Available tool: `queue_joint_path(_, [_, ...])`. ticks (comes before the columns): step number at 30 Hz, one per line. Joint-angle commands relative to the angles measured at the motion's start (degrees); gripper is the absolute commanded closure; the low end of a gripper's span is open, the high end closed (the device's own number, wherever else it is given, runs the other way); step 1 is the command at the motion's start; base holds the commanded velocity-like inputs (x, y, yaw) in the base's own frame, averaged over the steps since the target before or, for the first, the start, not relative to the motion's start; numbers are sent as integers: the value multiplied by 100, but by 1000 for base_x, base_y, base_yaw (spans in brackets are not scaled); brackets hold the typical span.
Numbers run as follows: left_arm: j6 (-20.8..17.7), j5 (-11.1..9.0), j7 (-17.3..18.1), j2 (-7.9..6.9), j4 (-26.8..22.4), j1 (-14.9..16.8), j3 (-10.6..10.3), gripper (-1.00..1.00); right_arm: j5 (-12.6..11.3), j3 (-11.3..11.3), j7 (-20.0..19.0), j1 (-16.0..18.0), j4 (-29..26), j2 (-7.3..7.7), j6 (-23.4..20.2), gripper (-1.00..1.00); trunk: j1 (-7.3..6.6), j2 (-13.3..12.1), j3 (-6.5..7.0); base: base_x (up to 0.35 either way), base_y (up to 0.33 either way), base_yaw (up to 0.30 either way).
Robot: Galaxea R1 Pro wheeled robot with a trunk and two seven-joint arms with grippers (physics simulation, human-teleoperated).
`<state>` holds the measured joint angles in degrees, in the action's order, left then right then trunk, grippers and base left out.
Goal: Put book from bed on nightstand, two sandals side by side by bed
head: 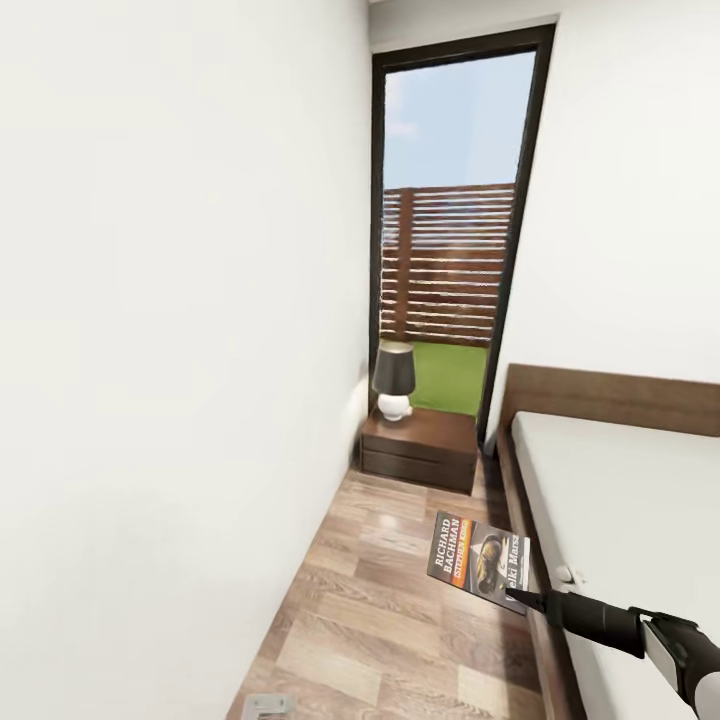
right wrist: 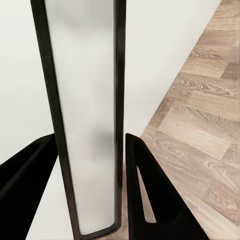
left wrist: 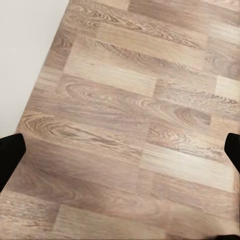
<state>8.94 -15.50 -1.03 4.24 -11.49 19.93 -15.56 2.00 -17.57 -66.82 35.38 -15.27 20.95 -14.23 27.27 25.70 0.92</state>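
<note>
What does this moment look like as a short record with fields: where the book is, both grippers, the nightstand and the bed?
book: held in the air over the wood floor, beside the bed
right gripper: shut on the book's lower corner
left gripper: open, fingers wide apart above bare floor
nightstand: ahead against the wall, before the tall window
on nightstand: dark-shaded table lamp
bed: to the right, light-grey mattress, brown headboard
</note>
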Motion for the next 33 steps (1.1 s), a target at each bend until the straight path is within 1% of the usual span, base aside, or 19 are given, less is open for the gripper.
queue_joint_path(1, [25, -53, -11, -2, 6, 2, -49, -100, 11, -54, -24, 4, -2, -3, -62, 100, 5, 3, 0, 349, 158, -177])
queue_joint_path(7, [27, -51, -11, -2, 10, 2, -51, -100, 11, -54, -24, 4, -2, -3, -62, 100, 5, 3, 11, 350, 161, -199])
queue_joint_path(16, [29, -50, -11, -2, 15, 3, -52, -100, 11, -53, -24, 4, -2, -3, -61, 100, 5, 3, 21, 350, 155, -88])
queue_joint_path(22, [29, -50, -11, -2, 15, 2, -58, -100, 11, -53, -24, 4, -2, -3, -62, 100, 5, 3, 39, 350, 129, -174])
queue_joint_path(27, [29, -50, -11, -2, 15, 2, -64, -100, 11, -53, -24, 4, -2, -3, -62, 100, 5, 3, 51, 350, 102, -187])
queue_joint_path(33, [29, -50, -7, 3, 22, 2, -74, -100, 11, -53, -24, 4, -2, -3, -62, 100, 5, 3, 55, 349, 39, -69])
